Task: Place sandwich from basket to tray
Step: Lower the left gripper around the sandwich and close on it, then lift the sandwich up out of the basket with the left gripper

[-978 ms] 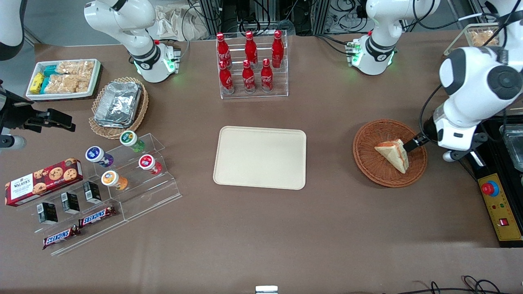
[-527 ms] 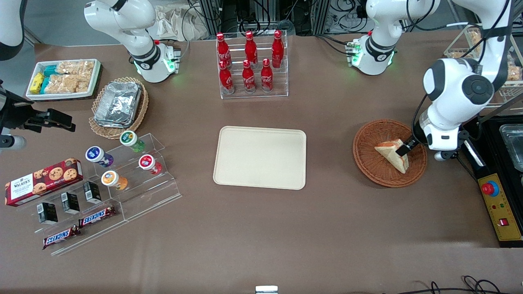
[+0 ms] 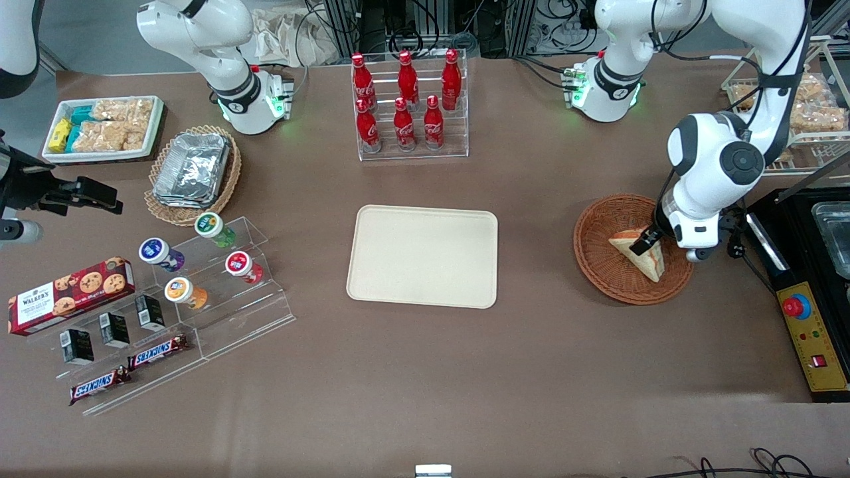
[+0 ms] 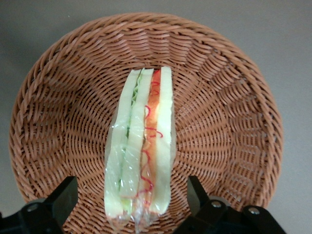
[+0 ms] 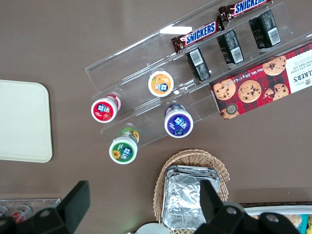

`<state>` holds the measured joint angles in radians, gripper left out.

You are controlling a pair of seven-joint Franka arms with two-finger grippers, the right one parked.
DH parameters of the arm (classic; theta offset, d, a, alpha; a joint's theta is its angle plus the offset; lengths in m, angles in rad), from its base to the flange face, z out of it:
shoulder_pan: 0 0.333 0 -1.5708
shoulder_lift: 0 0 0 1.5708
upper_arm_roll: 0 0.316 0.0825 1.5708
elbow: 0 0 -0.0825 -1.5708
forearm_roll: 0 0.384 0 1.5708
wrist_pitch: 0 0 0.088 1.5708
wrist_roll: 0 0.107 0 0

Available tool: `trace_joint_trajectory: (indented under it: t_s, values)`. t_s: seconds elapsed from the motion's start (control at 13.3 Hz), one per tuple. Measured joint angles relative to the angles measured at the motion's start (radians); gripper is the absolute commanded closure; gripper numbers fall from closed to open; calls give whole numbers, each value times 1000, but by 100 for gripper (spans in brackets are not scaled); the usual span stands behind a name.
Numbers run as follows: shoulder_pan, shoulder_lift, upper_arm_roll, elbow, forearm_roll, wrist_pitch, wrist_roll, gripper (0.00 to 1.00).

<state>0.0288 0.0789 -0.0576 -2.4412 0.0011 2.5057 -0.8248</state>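
Observation:
The sandwich [image 3: 639, 254] lies in the reddish-brown wicker basket [image 3: 597, 269], toward the working arm's end of the table. In the left wrist view the sandwich [image 4: 141, 141] stands on its edge in clear wrap, its red-orange and green filling stripes facing the camera, in the middle of the basket [image 4: 224, 122]. My gripper [image 3: 647, 243] hangs low over the basket and is open [image 4: 130, 191]. One dark finger [image 4: 62, 197] stands on each side of the sandwich's near end, with a gap to it on both sides. The cream tray [image 3: 422, 256] lies bare at mid-table, a short way from the basket.
A clear rack of red cola bottles [image 3: 406, 106] stands farther from the front camera than the tray. A black box with a red button [image 3: 813, 338] and a wire rack of snack bags [image 3: 810, 113] sit beside the basket at the working arm's end. Acrylic steps with cups [image 3: 212, 265] are toward the parked arm's end.
Over the last second the working arm has come down over the basket. The gripper has slid from the basket's rim to straddle the sandwich. The sandwich has not moved.

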Motion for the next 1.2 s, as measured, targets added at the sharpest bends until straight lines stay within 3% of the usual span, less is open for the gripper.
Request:
trace_joint_trajectory:
  t_s: [0.08,0.15,0.23,0.3,0.83,0.98,1.2]
  values:
    - [0,9,2,-4,0,13,0,5]
    - [0,21,3,-7,0,24,0,34]
    - [0,42,4,-9,0,50,0,87]
    - [0,55,7,-9,0,63,-1,100]
    - [0,44,30,24,2,66,-3,100]
    - [0,12,29,99,20,-78,8,100]
    - [-2,-21,21,333,26,-434,149,100]
